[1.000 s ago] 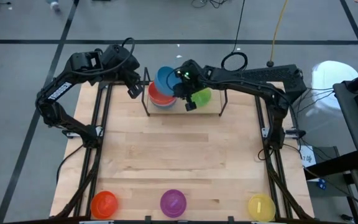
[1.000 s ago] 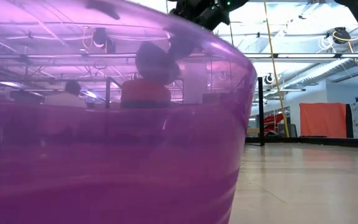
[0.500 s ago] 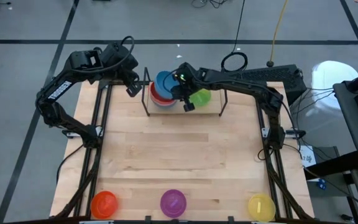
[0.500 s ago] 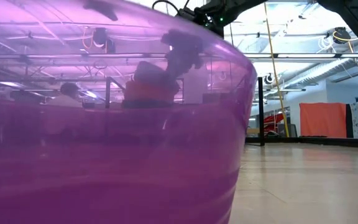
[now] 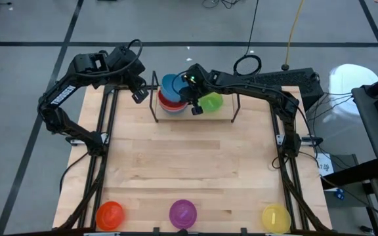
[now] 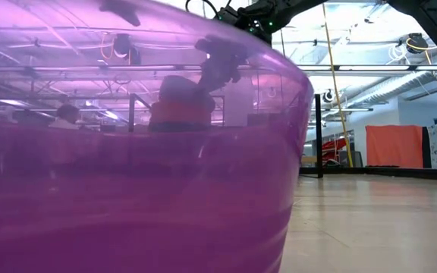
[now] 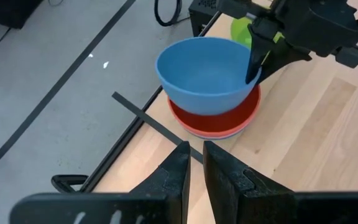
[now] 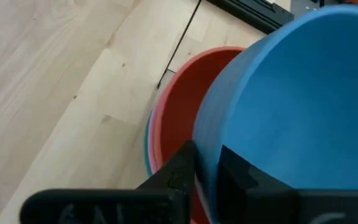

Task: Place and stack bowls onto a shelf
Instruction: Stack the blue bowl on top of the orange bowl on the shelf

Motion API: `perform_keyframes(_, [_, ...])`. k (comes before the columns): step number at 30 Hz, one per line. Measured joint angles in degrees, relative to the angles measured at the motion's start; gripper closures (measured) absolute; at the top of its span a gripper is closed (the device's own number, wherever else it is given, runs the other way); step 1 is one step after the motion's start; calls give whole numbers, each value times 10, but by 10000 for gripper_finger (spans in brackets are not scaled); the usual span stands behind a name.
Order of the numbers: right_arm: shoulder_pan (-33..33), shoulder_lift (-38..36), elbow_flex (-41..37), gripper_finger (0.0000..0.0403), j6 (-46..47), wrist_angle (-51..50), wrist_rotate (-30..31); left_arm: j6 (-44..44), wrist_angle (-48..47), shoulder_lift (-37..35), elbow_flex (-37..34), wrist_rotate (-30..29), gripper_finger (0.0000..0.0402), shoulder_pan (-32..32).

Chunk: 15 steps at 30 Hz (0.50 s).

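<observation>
Left wrist view gives me the clearest read: my right gripper [image 7: 257, 62] is clamped on the rim of the blue bowl [image 7: 207, 74], one finger inside the wall and one outside, on the side of the bowl that faces the green bowl [image 7: 241, 31]. The blue bowl hangs directly over the stack of the red bowl [image 7: 213, 118] with a pink one under it, tilted a little, its base just above or perhaps touching the red one; I cannot tell which from here.

In the high view the stack sits at the left end of the shelf [image 5: 222, 113], with the green bowl beside it toward the middle. So the drop is straight down, not sideways: the blue bowl is already centred over the stack, and what remains is to level it and let go.

My left gripper [image 7: 194, 165] waits just off the shelf's left end with its fingers nearly together, holding nothing.

The orange bowl [image 5: 109, 214], purple bowl [image 5: 182, 212] and yellow bowl [image 5: 275, 217] lie along the near table edge, well apart from both my grippers.
</observation>
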Motion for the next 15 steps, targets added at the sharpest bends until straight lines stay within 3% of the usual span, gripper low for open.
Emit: perform_keyframes(15, [5, -5, 0, 273, -16, 8, 1, -4, 0, 0, 0, 0, 350, 0])
